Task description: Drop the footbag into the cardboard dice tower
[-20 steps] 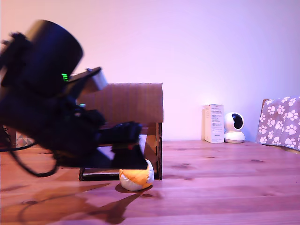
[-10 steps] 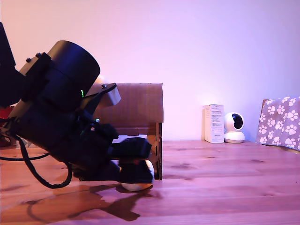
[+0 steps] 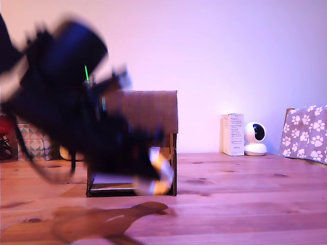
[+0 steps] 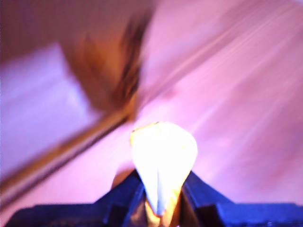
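The brown cardboard dice tower point(image 3: 153, 109) stands on the wooden table, its lower front partly hidden by my blurred black arm. My gripper point(image 3: 153, 176) hangs just off the table in front of the tower's opening, shut on the footbag point(image 3: 159, 176), an orange and white smear there. In the wrist view the footbag point(image 4: 163, 161) glows pale yellow-white, squeezed between my two dark fingertips point(image 4: 128, 194), with the tower's edge point(image 4: 113, 80) blurred beyond it. Both views are streaked by motion.
A white box point(image 3: 233, 134) and a small white camera point(image 3: 254, 139) stand at the back on the exterior view's right, next to a paw-print box point(image 3: 305, 132). A patterned box point(image 3: 33, 143) sits behind my arm at the left. Bare wood point(image 3: 245, 204) lies in front.
My gripper closed on the footbag resting on the table and has lifted it slightly; the arm is moving fast upward, blurring both views.
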Controlling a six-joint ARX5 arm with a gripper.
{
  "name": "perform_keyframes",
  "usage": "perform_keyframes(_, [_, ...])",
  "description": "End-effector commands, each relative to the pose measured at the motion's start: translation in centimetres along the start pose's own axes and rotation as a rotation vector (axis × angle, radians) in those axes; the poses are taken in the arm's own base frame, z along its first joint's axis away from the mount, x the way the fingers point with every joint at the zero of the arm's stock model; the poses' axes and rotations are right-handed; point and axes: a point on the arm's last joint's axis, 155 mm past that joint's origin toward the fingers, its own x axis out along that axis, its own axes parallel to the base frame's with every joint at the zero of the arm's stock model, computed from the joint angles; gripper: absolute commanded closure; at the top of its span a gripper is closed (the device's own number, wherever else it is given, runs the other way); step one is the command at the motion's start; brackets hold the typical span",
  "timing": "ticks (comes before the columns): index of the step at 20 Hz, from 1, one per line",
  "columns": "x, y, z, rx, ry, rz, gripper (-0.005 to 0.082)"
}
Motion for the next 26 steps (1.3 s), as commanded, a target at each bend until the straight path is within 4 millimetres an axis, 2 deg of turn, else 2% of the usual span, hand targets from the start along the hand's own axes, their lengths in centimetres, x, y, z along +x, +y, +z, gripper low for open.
perform_keyframes(1, [-1.1, -0.6, 0.9, 0.009, -0.013, -0.012, 0.0721])
perform_keyframes(10, [-6.9, -1.8, 5.2, 0.018, -0.109, -0.038, 0.0720])
perform_keyframes(12, [-8.1, -2.0, 6.3, 0.074, -0.147, -0.037, 0.0720])
perform_keyframes(17, [-11.2, -1.6, 10.3, 0.164, -0.306, 0.021, 0.0720])
perform_keyframes(20, [-11.7, -0.9, 12.1, 0.168, -0.377, 0.040, 0.0720])
perform_keyframes(26, [-10.9, 2.7, 15.3, 0.144, -0.376, 0.101, 0.0720])
